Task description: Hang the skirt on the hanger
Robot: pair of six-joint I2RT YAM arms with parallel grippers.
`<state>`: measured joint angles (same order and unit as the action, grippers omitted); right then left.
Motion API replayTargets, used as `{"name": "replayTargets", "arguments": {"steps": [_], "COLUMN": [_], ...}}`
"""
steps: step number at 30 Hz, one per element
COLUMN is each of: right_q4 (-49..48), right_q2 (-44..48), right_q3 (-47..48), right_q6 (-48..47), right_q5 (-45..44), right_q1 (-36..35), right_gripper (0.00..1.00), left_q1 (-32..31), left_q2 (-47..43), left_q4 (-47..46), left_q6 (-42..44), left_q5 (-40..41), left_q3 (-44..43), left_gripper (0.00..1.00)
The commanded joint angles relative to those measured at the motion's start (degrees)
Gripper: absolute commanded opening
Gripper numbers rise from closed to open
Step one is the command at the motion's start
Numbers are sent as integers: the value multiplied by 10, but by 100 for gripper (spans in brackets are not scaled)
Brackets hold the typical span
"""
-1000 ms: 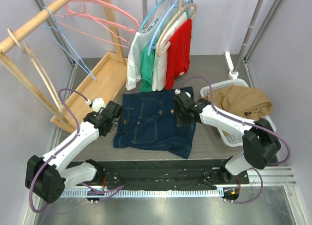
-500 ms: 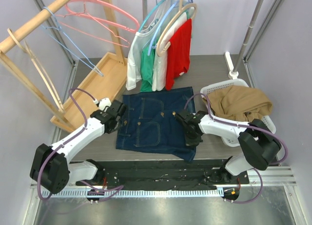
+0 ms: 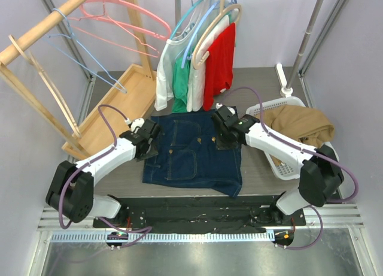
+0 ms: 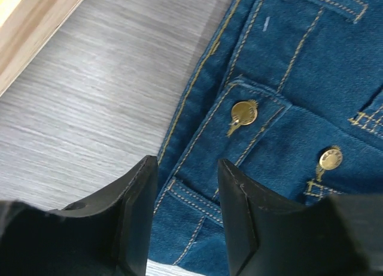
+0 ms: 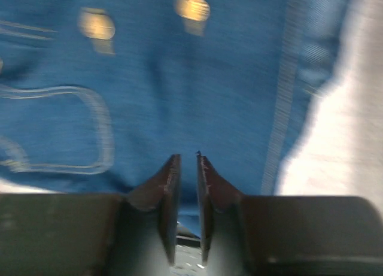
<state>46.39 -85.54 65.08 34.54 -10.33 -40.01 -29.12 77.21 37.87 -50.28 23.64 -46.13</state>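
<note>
Denim skirt (image 3: 191, 153) lies flat on the counter (image 3: 257, 174), just in front of the hung shirts (image 3: 203, 66); waist end looks to be toward the left. No hanger is near it yet. My left claw (image 4: 187, 168) hangs over the skirt's left edge by the brass buttons (image 4: 244, 113), jaws apart, nothing gripped. My right claw (image 5: 186, 159) is low over the right side near the edge seam, jaws nearly together w/ a thin gap, no cloth in it afaict (view's blurry).

Risks: denim looks thick & stiff, so pinching only the top layer could let it peel open or slip out on the lift. Closing on a button = poor hold. A lopsided lift could drag the skirt into the shirts or toward the basket (image 3: 276, 103). Free hangers (image 3: 119, 12) hang well apart on the wooden rack (image 3: 36, 33), so it's a long carry, & a weak grip there prob. means a drop
</note>
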Motion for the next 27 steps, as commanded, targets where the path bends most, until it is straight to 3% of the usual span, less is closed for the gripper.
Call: {"name": "replayTargets", "arguments": {"steps": [1,5,6,9,15,21,27], "right_q4": [-66,-118,-135,-137,-90,-48,-33], "right_q2": [-52,-112,-131,-160,-160,-98,-95], "right_q3": [8,0,1,5,-67,-168,-107], "right_q6": [-28,-25,-23,-6,39,61,54], "right_q5": [73,65,59,28,-7,-42,-55], "right_q1": [-23,-44,-48,-61,-67,-66,-64], "right_gripper": [29,55,62,67,67,65,64], "left_q1": [3,3,3,3,3,3,3], "left_q2": [12,21,22,27,36,29,5], "left_q4": [-28,-30,-31,-34,-34,-26,-15], "left_q6": [19,21,23,26,27,30,41], "left_q5": [-3,-3,-3,-4,0,10,4], "left_q3": [-38,-45,-45,-46,-49,-48,-48], "left_gripper": [51,59,65,73,78,79,79]}}
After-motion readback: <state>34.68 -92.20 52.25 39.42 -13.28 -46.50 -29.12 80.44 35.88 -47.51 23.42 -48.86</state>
